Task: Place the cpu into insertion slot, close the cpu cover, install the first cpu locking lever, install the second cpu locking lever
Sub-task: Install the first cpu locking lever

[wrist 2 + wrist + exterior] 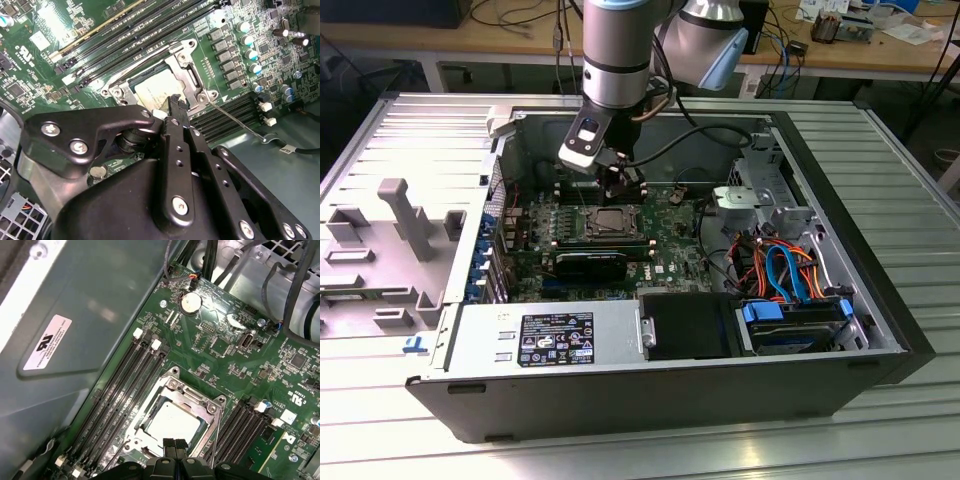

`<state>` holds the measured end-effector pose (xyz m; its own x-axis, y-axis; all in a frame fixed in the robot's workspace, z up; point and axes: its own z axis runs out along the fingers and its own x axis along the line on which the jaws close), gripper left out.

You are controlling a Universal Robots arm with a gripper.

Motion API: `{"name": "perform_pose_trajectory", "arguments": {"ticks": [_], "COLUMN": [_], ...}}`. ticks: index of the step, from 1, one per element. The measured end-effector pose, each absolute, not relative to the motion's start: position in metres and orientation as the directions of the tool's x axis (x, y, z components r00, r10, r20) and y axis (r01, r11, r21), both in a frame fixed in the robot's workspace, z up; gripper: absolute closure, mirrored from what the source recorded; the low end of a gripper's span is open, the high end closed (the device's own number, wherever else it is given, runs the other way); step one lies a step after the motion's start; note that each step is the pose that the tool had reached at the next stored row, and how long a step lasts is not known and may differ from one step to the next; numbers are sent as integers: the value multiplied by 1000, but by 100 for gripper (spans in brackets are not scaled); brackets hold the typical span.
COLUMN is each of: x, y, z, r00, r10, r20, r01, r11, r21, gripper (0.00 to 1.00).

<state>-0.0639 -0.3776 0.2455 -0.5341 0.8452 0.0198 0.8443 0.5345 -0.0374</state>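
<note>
The cpu [172, 422] lies in the insertion slot [145, 416], with the cpu cover [192, 395] down around it. The gripper [174, 444] hangs at the cover's edge, fingertips pressed together on nothing. 1 white printed label [47, 342] sticks to the grey case wall [100, 300], and 1 black label [557, 338] to the power supply [480, 335].

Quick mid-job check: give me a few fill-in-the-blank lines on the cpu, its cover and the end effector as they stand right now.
1. The cpu lies in the insertion ____ of the motherboard.
2. The cpu cover is ____ over the cpu, framing its metal top.
3. The end effector hangs at the socket's edge with its fingers ____.
4. The motherboard's colour is ____.

Missing words: slot; closed; shut; green.
</note>
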Motion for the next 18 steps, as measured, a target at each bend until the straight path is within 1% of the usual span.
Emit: {"name": "perform_pose_trajectory", "arguments": {"ticks": [18], "x": [-64], "y": [-378], "z": [246], "r00": [-564], "r10": [826], "r20": [20], "r01": [825], "r11": [564], "r21": [-37], "gripper": [89]}}
